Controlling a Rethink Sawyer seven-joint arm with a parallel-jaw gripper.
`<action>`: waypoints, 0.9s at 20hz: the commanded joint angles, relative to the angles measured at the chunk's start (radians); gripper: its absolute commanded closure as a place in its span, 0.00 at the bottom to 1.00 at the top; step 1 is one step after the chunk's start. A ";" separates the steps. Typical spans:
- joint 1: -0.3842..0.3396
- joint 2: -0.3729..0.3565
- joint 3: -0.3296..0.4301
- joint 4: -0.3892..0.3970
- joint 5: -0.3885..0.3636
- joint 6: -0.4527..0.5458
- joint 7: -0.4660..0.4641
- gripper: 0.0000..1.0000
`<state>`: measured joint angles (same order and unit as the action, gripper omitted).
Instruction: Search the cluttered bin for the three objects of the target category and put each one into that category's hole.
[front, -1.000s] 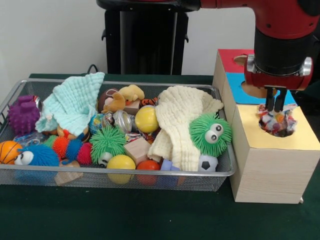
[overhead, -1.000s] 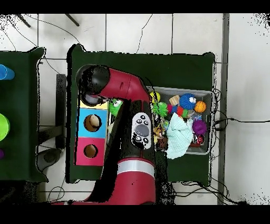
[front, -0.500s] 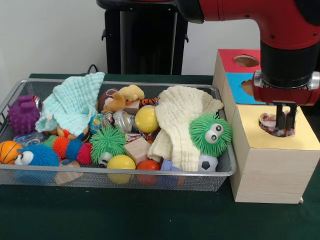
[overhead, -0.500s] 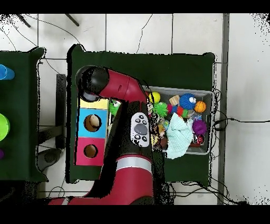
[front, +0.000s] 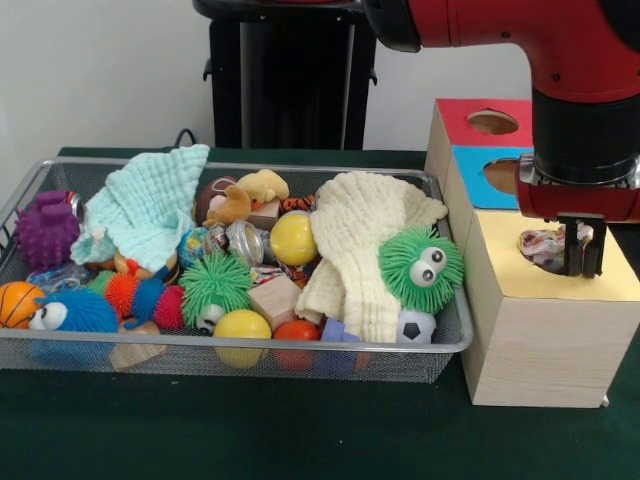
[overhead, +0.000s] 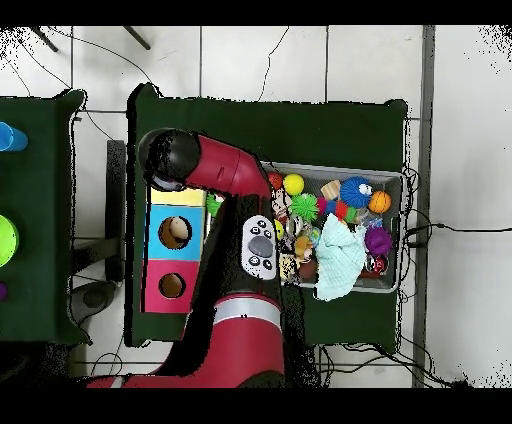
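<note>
Front view: red-and-black arm (front: 560, 60) came down at the right, its tool (front: 582, 250) hanging over the near, yellow-topped section of the wooden box (front: 545, 330). Dark fingers (front: 590, 248) sat at the right edge of the yellow hole (front: 548, 250); whether they were apart or together, cannot tell. A crumpled multicoloured object (front: 540, 245) lay in that hole, just left of the tool, not visibly gripped. Box had two more tops further back: blue with a hole (front: 500, 175), then red with a hole (front: 492, 122).

Wire mesh bin (front: 230, 345) stood left of the box on the dark green bench (front: 300, 430), packed full. Contents: mint cloth (front: 150, 205) at far left, cream cloth (front: 365, 245) on the right, green fuzzy toy with eyes (front: 422, 268) on the cream cloth's right side, small soccer ball (front: 413, 327) below it at the near right corner. Yellow ball (front: 293, 238) mid-bin, another yellow ball (front: 242, 326) at the near edge, orange ball (front: 297, 330) beside it, wooden block (front: 276, 300) between them. Green spiky ball (front: 214, 285), orange spiky toy (front: 135, 295), blue fuzzy toy with eyes (front: 72, 312), mini basketball (front: 18, 303) along the near left. Purple spiky ball (front: 45, 230) at far left.

Overhead view: arm covered the yellow end of the box (overhead: 175, 250); blue and red holes showed clear. Bin (overhead: 390, 180) lay on the other side of the arm.
</note>
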<state>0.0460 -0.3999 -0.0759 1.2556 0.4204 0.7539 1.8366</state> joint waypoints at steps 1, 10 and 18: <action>0.030 0.148 0.012 0.001 -0.054 0.185 0.222 1.00; 0.047 0.138 -0.023 -0.017 -0.071 0.349 0.219 1.00; 0.044 0.165 -0.031 -0.046 -0.070 0.365 0.213 1.00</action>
<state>0.0782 -0.3386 -0.1326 1.1609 0.4113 0.9906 1.8366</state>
